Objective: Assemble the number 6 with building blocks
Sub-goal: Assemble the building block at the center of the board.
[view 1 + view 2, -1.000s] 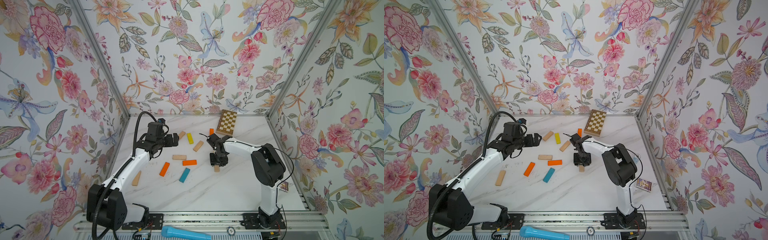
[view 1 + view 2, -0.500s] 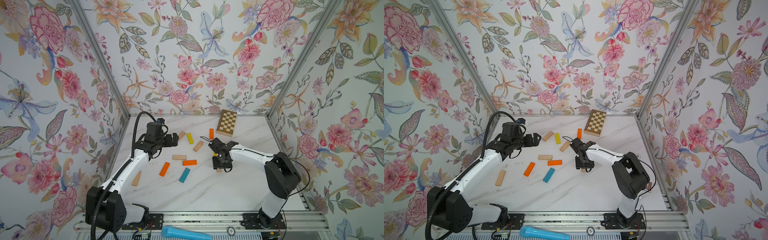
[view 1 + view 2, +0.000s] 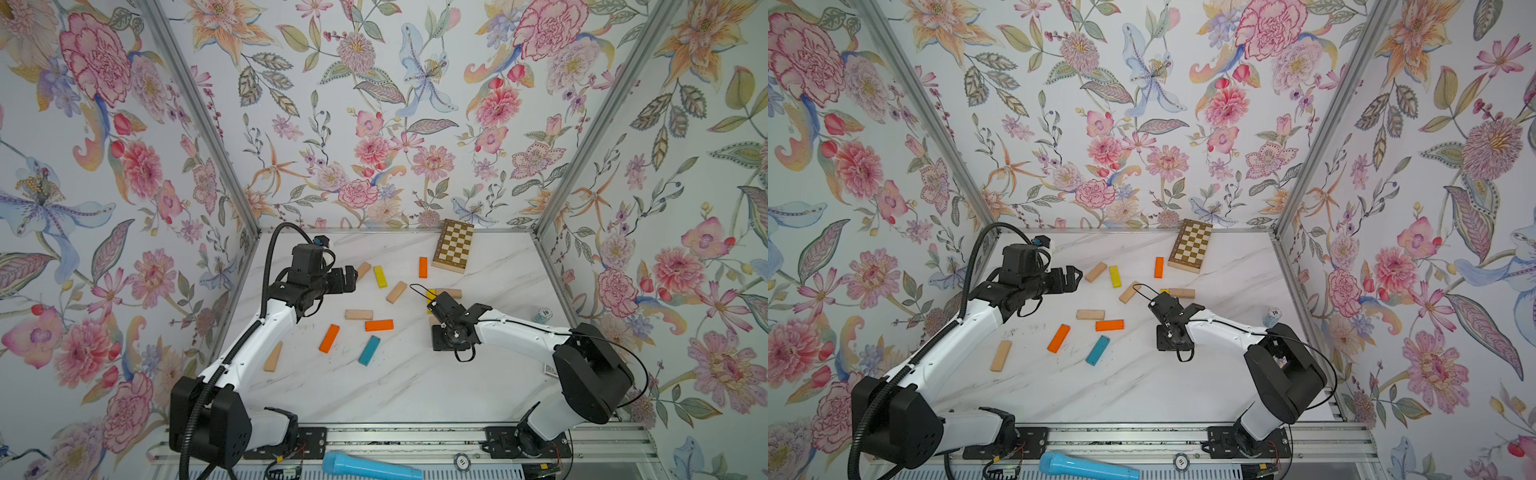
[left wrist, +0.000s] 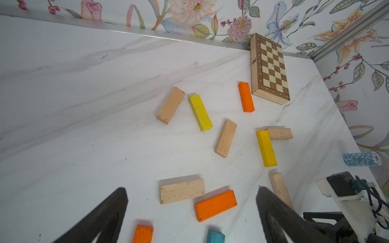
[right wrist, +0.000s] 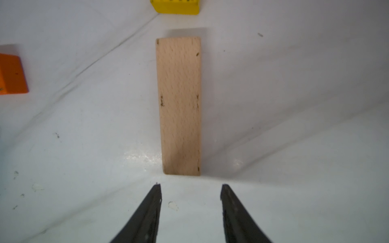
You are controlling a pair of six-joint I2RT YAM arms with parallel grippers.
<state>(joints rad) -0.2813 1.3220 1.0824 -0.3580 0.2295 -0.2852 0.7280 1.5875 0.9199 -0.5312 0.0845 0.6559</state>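
In both top views the building blocks (image 3: 379,325) lie scattered flat on the white marble-pattern surface (image 3: 395,395). The right gripper (image 3: 444,334) points down on the near side of a yellow wooden block (image 3: 430,296) and a plain beige wooden block (image 3: 451,293). These two meet at a corner, the start of the number 6 (image 3: 1179,293). The left gripper (image 3: 352,275) hovers well apart, toward the rear left. The left wrist view shows the left jaws wide and empty above a pale beige block (image 4: 182,191) and an orange block (image 4: 215,205). It also shows a second plain beige wooden block (image 4: 279,187) beyond the yellow block's free end, roughly in line with it, with a small gap between. In the right wrist view this block (image 5: 179,105) lies flat directly ahead of the right jaws. Its long axis runs straight away from them, its near end just beyond the fingertips (image 5: 156,191) and its far end short of the yellow block. The right jaws stand partly open, slightly wider than the block, holding nothing. The right arm is by far the nearer. The coming move is probably either a straight advance to close the gap or a retreat for another block.
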